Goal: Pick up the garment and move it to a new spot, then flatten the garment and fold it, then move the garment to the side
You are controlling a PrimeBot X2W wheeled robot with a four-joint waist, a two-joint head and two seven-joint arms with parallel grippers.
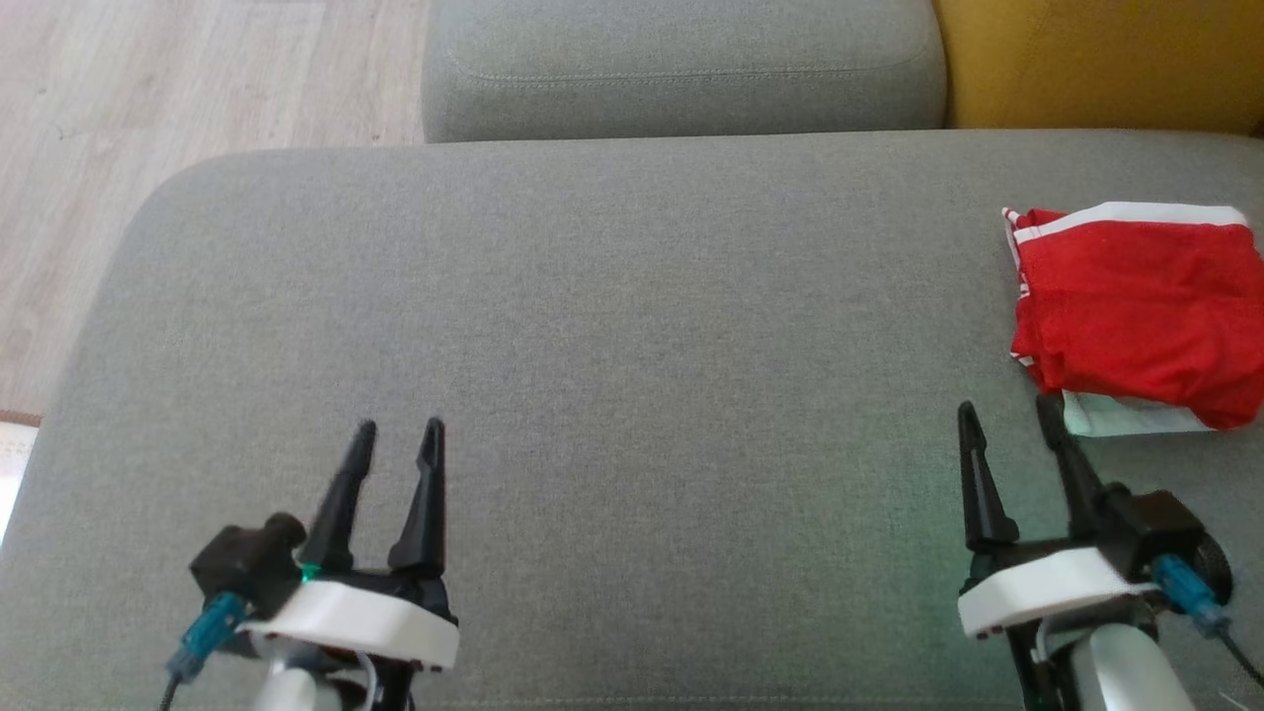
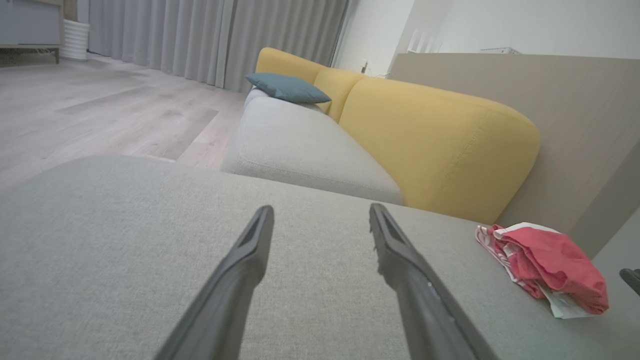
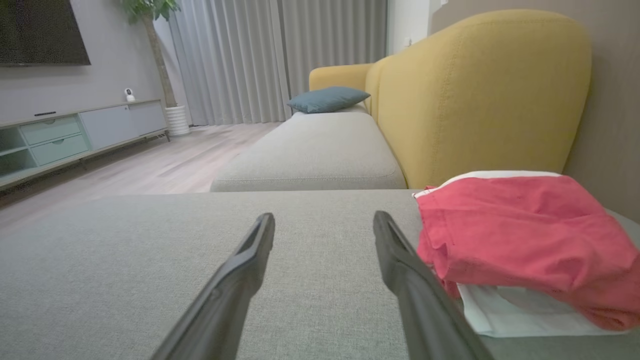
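The right tool (image 1: 1007, 410), released, sits just beside the red garment (image 1: 1136, 306), perhaps touching its white edge; the left tool (image 1: 399, 427), released, is well apart from it.

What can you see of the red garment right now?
The garment is soft red cloth, folded into a loose, rumpled bundle. A white band runs along its far edge, red-and-white stripes show at its left edge, and a white layer peeks out beneath its near edge. It lies on the gray seat cushion, at the robot's far right, near the yellow backrest. The open right gripper sits just short of its near corner; nothing grips it.
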